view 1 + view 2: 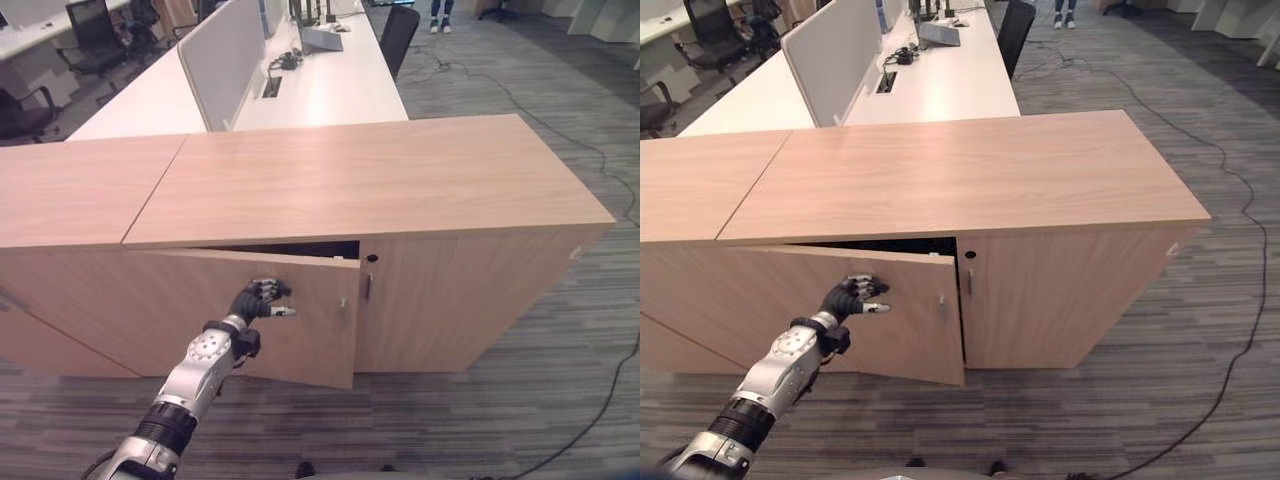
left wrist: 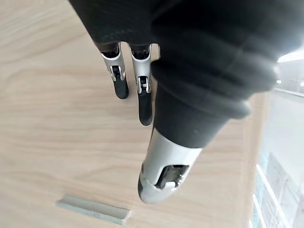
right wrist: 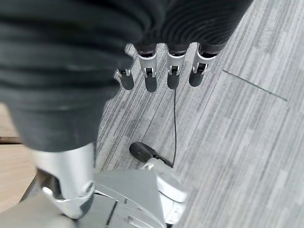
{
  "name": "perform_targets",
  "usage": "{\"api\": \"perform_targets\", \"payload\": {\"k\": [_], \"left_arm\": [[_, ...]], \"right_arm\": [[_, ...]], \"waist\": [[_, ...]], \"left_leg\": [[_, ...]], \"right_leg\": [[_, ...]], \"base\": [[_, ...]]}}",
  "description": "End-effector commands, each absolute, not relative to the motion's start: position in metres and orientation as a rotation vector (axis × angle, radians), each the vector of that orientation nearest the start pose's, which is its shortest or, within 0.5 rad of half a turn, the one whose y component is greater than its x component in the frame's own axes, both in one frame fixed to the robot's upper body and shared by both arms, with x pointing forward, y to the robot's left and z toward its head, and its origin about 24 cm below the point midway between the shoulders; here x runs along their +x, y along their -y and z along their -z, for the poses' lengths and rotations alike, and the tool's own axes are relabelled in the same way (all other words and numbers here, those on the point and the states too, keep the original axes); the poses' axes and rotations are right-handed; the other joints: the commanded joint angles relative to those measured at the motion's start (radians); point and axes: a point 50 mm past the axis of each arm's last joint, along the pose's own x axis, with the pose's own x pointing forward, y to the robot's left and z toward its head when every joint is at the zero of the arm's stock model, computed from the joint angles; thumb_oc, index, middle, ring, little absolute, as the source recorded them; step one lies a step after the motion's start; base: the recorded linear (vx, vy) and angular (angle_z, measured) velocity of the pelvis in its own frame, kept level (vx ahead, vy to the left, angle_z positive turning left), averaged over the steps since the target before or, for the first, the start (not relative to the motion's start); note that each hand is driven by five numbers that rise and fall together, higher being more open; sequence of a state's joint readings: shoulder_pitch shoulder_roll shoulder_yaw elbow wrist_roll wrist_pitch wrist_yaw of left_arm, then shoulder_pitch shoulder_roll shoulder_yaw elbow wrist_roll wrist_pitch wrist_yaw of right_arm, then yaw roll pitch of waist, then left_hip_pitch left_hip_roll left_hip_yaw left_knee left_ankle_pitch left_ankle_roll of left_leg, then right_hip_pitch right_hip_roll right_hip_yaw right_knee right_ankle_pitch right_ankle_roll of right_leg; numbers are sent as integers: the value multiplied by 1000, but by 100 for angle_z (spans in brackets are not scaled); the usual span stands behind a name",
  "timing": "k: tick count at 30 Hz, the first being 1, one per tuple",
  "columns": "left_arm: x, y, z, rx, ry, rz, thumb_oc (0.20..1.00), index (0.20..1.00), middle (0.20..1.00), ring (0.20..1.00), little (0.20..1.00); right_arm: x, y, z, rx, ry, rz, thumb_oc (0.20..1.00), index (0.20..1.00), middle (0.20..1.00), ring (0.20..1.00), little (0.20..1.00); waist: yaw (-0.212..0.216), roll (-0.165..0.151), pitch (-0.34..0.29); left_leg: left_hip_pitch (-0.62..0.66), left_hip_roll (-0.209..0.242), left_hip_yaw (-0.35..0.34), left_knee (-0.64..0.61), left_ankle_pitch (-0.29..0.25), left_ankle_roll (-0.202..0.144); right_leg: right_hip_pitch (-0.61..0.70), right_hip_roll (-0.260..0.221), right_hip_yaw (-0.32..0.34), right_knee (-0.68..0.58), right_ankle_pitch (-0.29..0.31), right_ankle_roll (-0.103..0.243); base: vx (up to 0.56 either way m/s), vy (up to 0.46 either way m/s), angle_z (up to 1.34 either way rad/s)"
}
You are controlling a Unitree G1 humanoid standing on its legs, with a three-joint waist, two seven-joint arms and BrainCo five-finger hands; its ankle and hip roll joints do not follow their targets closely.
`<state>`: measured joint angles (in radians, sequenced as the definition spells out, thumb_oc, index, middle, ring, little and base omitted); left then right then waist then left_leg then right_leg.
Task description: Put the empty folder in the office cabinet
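Cabinet (image 1: 380,180) of light wood stands low and long on the grey striped carpet (image 1: 560,400), its flat top bare. Its left door (image 1: 290,320) hangs partly open, swung out toward the robot, with a dark gap showing along the door's upper edge under the top. The right door (image 1: 450,300) beside it is closed, a small lock hole near its upper inner corner, and each door carries a slim metal handle (image 1: 343,302) near the meeting edge.

The left hand (image 1: 258,299) reaches in from the lower left and sits against the front face of the open door, short of the handle. In the left wrist view its fingers (image 2: 145,95) are extended and relaxed over the wood grain, holding nothing, the thumb apart from them and the handle lying just past the thumb tip; whether the fingertips actually touch the panel is hard to judge.

The right hand (image 3: 156,71) hangs over the carpet, fingers straight and loose, empty.

Neither hand holds a folder, and the slice of cabinet interior on show is too dark to read.

Behind the cabinet runs a white desk (image 1: 330,85) with a grey divider panel (image 1: 220,55), and black office chairs (image 1: 90,35) stand to the far left. A person's legs (image 1: 440,15) stand at the far end of the aisle.
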<state>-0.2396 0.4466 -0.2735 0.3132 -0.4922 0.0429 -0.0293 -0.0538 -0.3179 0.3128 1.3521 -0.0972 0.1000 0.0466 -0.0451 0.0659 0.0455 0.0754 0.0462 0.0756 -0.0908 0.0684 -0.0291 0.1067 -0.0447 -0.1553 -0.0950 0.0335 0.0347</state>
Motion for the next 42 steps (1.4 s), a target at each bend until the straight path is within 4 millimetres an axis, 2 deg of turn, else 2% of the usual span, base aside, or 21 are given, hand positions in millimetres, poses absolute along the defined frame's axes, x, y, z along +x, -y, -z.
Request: {"api": "perform_targets", "payload": {"k": [1,2,5,8,12,15,17,21,22,26,29,31,32,35,38,41,42], "left_arm": [[338,-191,-98,87,67,149,1000,1000,1000,1000,1000],[347,-192,-110,98,96,129,1000,1000,1000,1000,1000],[354,-193,-121,92,125,114,1000,1000,1000,1000,1000],[365,-191,-141,97,172,100,1000,1000,1000,1000,1000],[370,-190,-148,73,191,82,1000,1000,1000,1000,1000],[369,-188,-143,37,179,77,1000,1000,1000,1000,1000],[366,-185,-133,8,151,84,1000,1000,1000,1000,1000],[342,-183,-81,-185,17,81,1000,1000,1000,1000,1000],[341,-183,-80,-186,16,81,1000,1000,1000,1000,1000],[305,-179,-20,-337,-173,61,1000,1000,1000,1000,1000],[274,-178,20,-349,-315,27,1000,1000,1000,1000,1000],[247,-177,46,-373,-415,-5,1000,1000,1000,1000,1000],[223,-180,63,-385,-480,-29,1000,1000,1000,1000,1000],[193,-188,82,-372,-565,-63,1000,1000,1000,1000,1000],[171,-201,95,-266,-624,-103,1000,1000,1000,1000,1000],[160,-209,103,-248,-668,-145,1000,1000,1000,1000,1000],[149,-218,112,-254,-714,-199,1000,1000,1000,1000,1000]], "right_arm": [[70,251,163,-498,-1450,-170,1000,1000,1000,1000,1000],[74,251,163,-503,-1437,-172,1000,1000,1000,1000,1000],[79,249,162,-500,-1421,-170,1000,1000,1000,1000,1000],[86,244,162,-497,-1389,-176,1000,1000,1000,1000,1000],[87,242,162,-496,-1388,-172,1000,1000,1000,1000,1000],[85,242,163,-500,-1393,-171,1000,1000,1000,1000,1000],[85,241,163,-501,-1397,-175,1000,1000,1000,1000,1000],[76,238,165,-495,-1427,-186,1000,1000,1000,1000,1000],[76,238,165,-495,-1427,-186,1000,1000,1000,1000,1000],[76,235,166,-486,-1431,-187,1000,1000,1000,1000,1000],[79,233,166,-482,-1420,-182,1000,1000,1000,1000,1000],[83,234,165,-477,-1407,-168,1000,1000,1000,1000,1000],[87,234,164,-473,-1390,-157,1000,1000,1000,1000,1000],[91,236,163,-466,-1373,-139,1000,1000,1000,1000,1000],[93,236,163,-444,-1361,-109,1000,1000,1000,1000,1000],[94,237,162,-442,-1356,-98,1000,1000,1000,1000,1000],[94,237,162,-439,-1350,-94,1000,1000,1000,1000,1000]], "waist": [[-11,-26,-52],[-16,-24,-52],[-19,-24,-53],[-24,-22,-52],[-25,-22,-52],[-25,-23,-52],[-24,-26,-52],[-14,-35,-50],[-15,-35,-51],[-1,-41,-50],[11,-47,-49],[21,-51,-50],[31,-56,-47],[47,-67,-41],[77,-88,-34],[92,-98,-30],[103,-105,-27]], "left_leg": [[4,1,9,3,-73,-25],[2,-1,7,3,-74,-25],[-1,-2,5,3,-75,-23],[-3,-5,5,3,-78,-21],[-2,-9,4,3,-81,-18],[-1,-10,3,3,-83,-17],[-1,-11,2,3,-84,-16],[-2,-14,-1,3,-86,-13],[-2,-13,-1,3,-86,-13],[-4,-15,-2,3,-86,-10],[-6,-17,-7,3,-86,-6],[-10,-18,-9,3,-86,-4],[-12,-20,-15,3,-84,-2],[-22,-23,-31,3,-79,1],[-34,-27,-57,3,-75,1],[-44,-29,-70,3,-70,0],[-51,-30,-79,3,-65,0]], "right_leg": [[-1,-12,-83,8,-73,63],[-3,-17,-85,8,-70,67],[-6,-20,-88,8,-69,69],[-11,-26,-91,8,-67,73],[-11,-31,-93,8,-65,77],[-10,-34,-93,8,-65,79],[-10,-36,-93,8,-65,79],[-12,-39,-94,8,-64,79],[-12,-39,-94,8,-64,79],[-14,-40,-92,8,-62,77],[-14,-40,-93,8,-61,74],[-15,-40,-93,8,-63,73],[-15,-39,-94,8,-61,72],[-19,-38,-97,8,-60,70],[-22,-37,-110,8,-62,67],[-25,-38,-122,8,-62,68],[-27,-38,-130,8,-62,67]], "base": [[12,56,3],[-1,49,1],[-4,14,0],[-7,13,1],[-3,18,1],[-1,6,1],[0,0,0],[0,0,0],[0,0,0],[-3,4,-1],[0,0,0],[0,0,0],[0,0,0],[-2,2,-1],[-14,-38,15],[-20,-30,34],[-13,-16,36]]}}
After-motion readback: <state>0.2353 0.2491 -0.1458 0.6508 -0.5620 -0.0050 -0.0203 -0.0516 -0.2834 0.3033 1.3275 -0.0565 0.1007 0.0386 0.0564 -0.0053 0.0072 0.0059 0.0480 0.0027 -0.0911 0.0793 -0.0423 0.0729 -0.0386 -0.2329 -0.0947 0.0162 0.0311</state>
